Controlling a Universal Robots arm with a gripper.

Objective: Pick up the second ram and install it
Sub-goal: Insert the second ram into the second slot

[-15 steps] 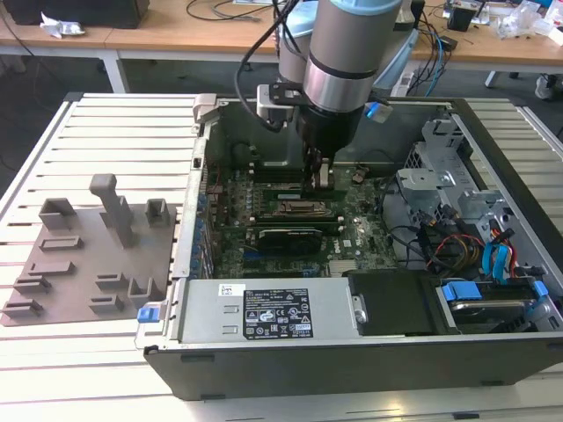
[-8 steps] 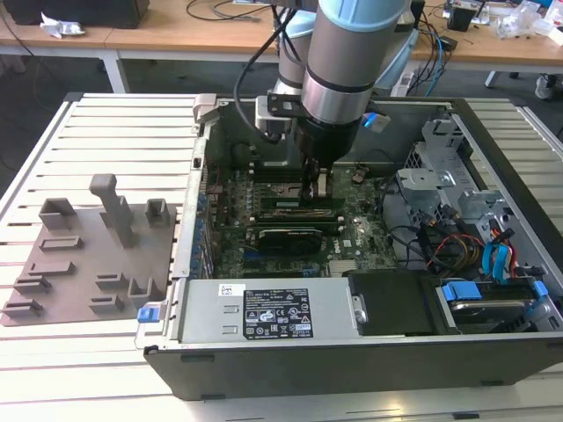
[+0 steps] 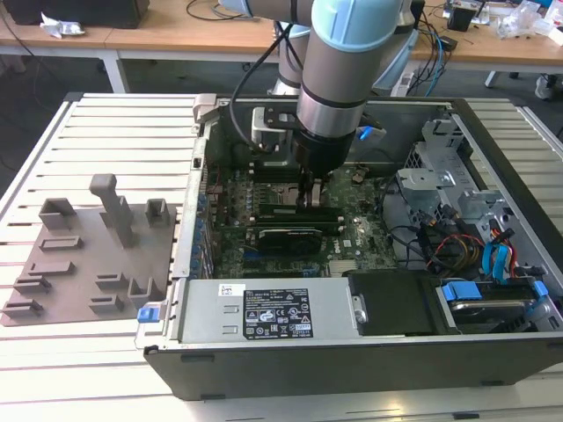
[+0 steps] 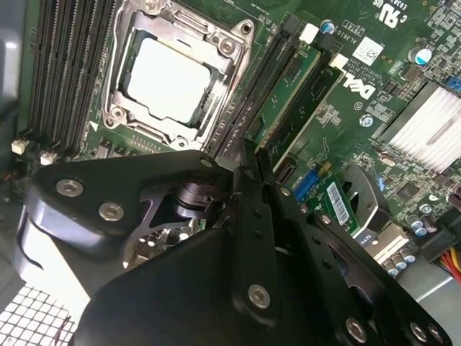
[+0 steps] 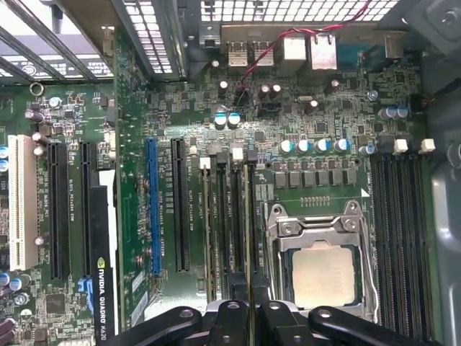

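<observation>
Looking down into the open computer case (image 3: pixel 352 378), we note the gripper (image 3: pixel 310 195) lowered over the motherboard's memory slots. In both wrist views its fingers (image 4: pixel 241 216) (image 5: pixel 234 317) are drawn close together, pinching the thin top edge of the second ram (image 4: pixel 288 97) (image 5: pixel 249 231). The stick is held on edge just above the slots and runs straight out from the fingertips. The CPU socket (image 4: pixel 169 72) (image 5: pixel 324 267) lies just beside the fingers on one flank. Another green stick (image 4: pixel 322 97) sits just beside the held one, on the fingers' opposite flank. The grey tray (image 3: pixel 88 255) lies well apart from the fingers, outside the case.
</observation>
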